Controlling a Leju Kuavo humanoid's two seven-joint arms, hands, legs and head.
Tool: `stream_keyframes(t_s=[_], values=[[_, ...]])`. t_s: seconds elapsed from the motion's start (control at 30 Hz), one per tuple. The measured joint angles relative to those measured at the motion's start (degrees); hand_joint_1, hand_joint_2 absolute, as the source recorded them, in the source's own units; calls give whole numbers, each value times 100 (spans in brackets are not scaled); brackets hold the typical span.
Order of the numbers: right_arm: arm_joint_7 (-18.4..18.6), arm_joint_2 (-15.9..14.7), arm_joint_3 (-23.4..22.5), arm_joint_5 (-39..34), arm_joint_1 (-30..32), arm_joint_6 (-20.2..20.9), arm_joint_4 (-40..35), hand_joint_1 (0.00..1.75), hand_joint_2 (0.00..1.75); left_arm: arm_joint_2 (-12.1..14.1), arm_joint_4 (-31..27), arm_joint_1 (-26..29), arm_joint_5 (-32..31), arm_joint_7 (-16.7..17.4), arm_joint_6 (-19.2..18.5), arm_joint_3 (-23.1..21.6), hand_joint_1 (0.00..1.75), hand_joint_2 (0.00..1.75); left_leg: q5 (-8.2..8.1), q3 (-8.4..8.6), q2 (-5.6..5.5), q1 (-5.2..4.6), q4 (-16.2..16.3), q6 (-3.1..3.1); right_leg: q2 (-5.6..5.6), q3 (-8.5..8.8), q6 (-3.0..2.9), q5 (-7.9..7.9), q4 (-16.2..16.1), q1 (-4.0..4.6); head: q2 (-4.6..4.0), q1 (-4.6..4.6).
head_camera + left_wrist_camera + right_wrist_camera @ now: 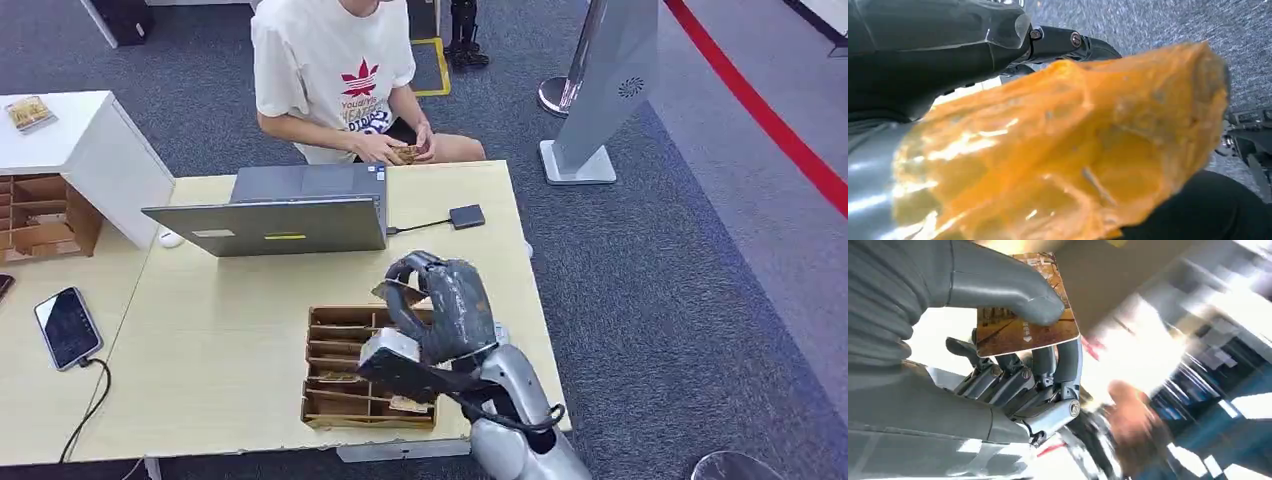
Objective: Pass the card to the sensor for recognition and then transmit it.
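Pale wood table [230, 330] under me. My right hand [440, 310] has the card [1023, 315] pinched, thumb on its face, fingers behind, above the slotted tray [345, 375]. Thin, stiff, probably slick, so I'd grip near the edge. Sensor [467, 216] sits beyond. Can't tell my left fingers.

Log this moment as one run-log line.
right hand pinches card above wooden tray | sensor untouched | left hand unclear

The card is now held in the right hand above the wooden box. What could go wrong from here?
1. The right hand holds the card only between thumb and fingers, so it may slip and fall back into the wooden box.
2. The sensor lies close beside the laptop, with a cable between them; the reaching arm may bump the laptop or snag the cable.
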Motion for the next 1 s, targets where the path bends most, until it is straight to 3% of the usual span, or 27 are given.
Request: stream_keyframes(t_s=[0.1, 0.27, 0.67, 0.8, 1.0], values=[[-365, -203, -192, -550, 263, -159, -983, 175, 175, -11, -2, 17, 33, -17, 7, 81, 0, 0, -2, 0, 2, -1, 0, 1, 1, 1, 0, 0, -2, -1, 0, 0], [-686, -387, -420, -932, 584, -148, -1832, 175, 175, -15, -2, 18, 48, -57, 7, 144, 0, 0, -2, 2, 2, 0, 0, 1, 1, 1, 0, 0, -2, 0, 0, 0], [-839, -513, -559, -1345, 759, 48, -2210, 175, 175, -20, -4, 21, 50, -81, 44, 251, 0, 0, 0, 3, 3, 0, -1, -1, 3, 3, 0, 1, 0, 1, 0, -2], [-909, -533, -572, -1840, 760, 331, -2212, 175, 175, -20, -4, 21, 48, -109, 63, 258, 0, 0, -1, 2, 3, 0, -1, 0, 3, 3, 0, 0, 0, 0, 0, 0], [-1108, -575, -599, -3615, 732, 1564, -2142, 175, 175, -20, -4, 18, 6, -133, 101, 258, 0, 0, -1, 3, 3, 1, -1, -1, 2, 3, 0, 0, 0, 1, 0, -2]])
